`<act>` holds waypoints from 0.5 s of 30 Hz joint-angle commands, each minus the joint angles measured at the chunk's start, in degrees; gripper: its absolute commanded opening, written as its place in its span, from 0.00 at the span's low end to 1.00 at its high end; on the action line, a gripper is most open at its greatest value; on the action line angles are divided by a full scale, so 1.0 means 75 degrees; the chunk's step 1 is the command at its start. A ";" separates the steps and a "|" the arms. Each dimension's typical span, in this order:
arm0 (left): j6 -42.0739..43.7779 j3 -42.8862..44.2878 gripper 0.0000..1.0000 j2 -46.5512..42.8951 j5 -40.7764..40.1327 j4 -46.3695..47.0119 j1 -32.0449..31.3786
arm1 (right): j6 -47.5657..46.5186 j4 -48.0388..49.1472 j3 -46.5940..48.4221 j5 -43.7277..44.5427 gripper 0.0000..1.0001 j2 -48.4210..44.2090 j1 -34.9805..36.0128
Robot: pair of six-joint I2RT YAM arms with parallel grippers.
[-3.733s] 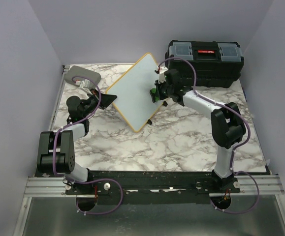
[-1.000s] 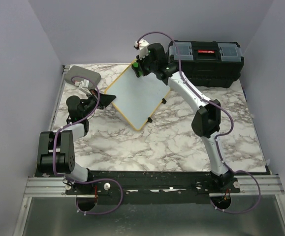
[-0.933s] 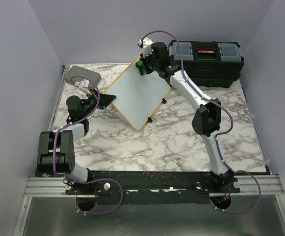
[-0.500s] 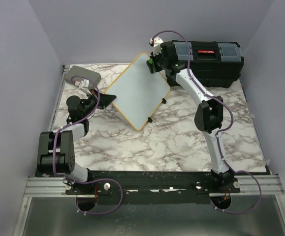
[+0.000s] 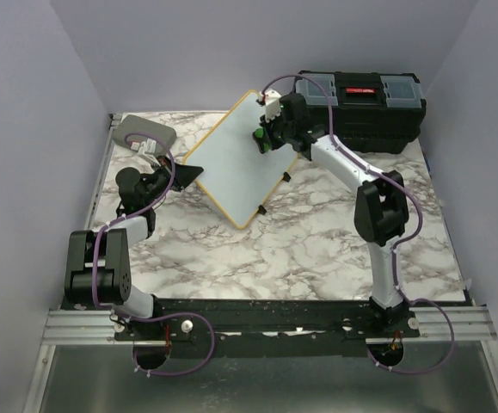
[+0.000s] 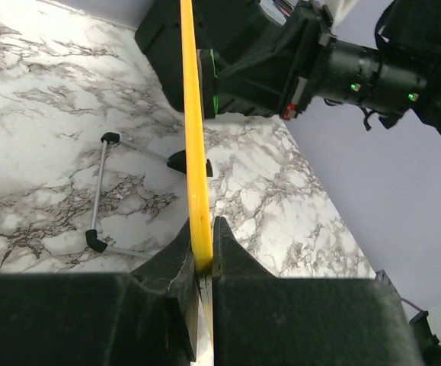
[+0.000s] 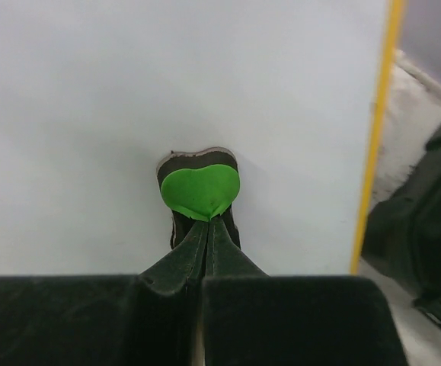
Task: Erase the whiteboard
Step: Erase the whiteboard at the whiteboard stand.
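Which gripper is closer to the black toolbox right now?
Right. The right gripper holds a green eraser against the whiteboard, just beside the black toolbox; the left gripper clamps the board's opposite edge, farther away.

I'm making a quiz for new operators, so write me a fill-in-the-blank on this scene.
The left gripper clamps the whiteboard by its frame, jaws ____.
The right gripper presses an eraser coloured ____ against the whiteboard.
The toolbox behind the whiteboard is mostly ____.
Missing: shut; green; black.
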 commanded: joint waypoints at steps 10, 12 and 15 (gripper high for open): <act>0.0120 -0.0011 0.00 -0.0175 0.1094 0.0146 -0.0240 | 0.1100 0.0124 -0.0473 0.0008 0.01 -0.0499 0.2467; 0.0129 -0.0028 0.00 -0.0173 0.1074 0.0163 -0.0240 | 0.1318 0.0102 -0.0660 -0.0019 0.01 -0.0528 0.2613; 0.0124 -0.0017 0.00 -0.0167 0.1078 0.0174 -0.0240 | 0.1393 0.0070 -0.1141 -0.0141 0.00 -0.0667 0.2738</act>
